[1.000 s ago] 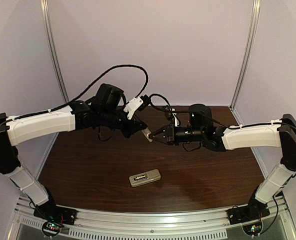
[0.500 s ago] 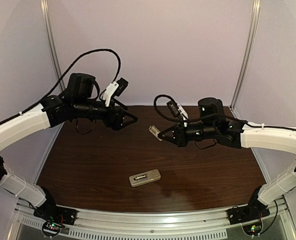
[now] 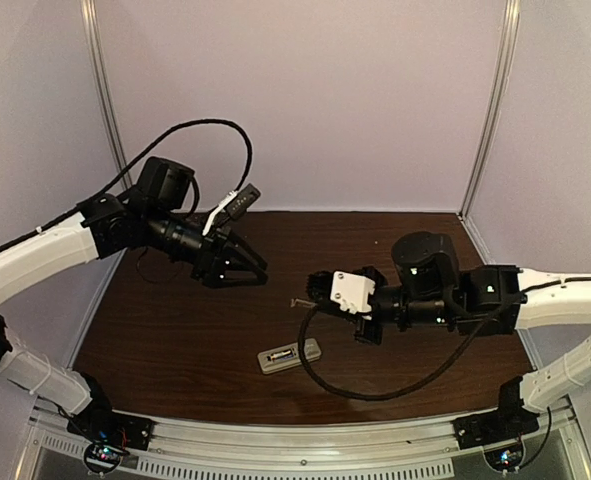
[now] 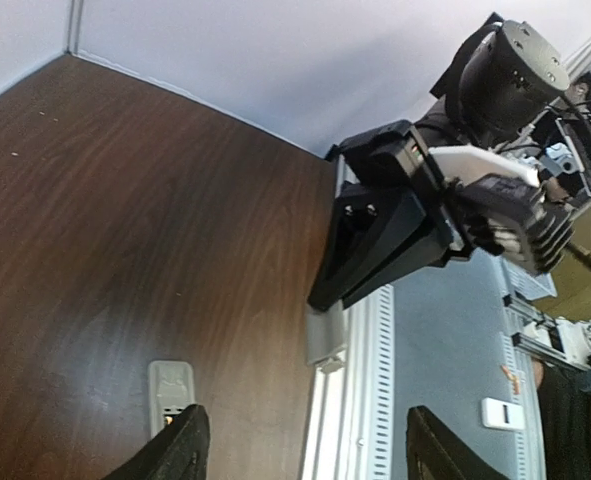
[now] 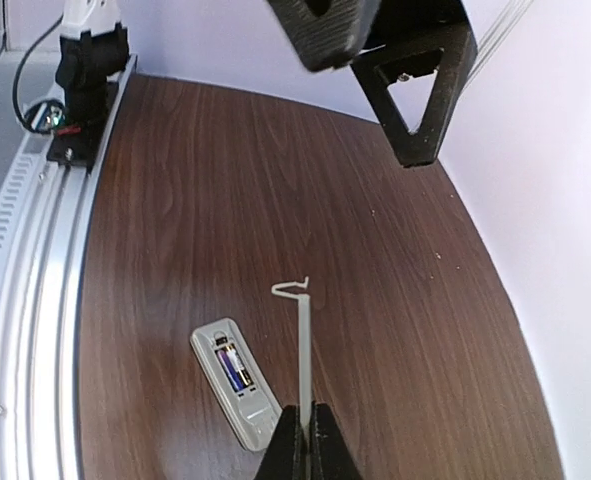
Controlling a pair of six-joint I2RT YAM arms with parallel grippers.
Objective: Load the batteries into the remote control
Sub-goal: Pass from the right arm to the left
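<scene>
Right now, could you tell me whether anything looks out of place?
The remote control lies back up with its battery bay uncovered, a blue-purple battery showing inside. A thin whitish plate with a hooked tip, likely its cover, is pinched in the shut right gripper.

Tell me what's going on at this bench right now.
The right gripper is shut on a thin whitish flat strip with a hooked tab, probably the battery cover, and holds it in the air above the dark wooden table. The small flat white rectangular remote control lies on the table close by, back up. Its compartment is open, with a blue-purple battery seated inside. The left gripper hangs open and empty farther back on the left. The cover is not yet on the remote.
</scene>
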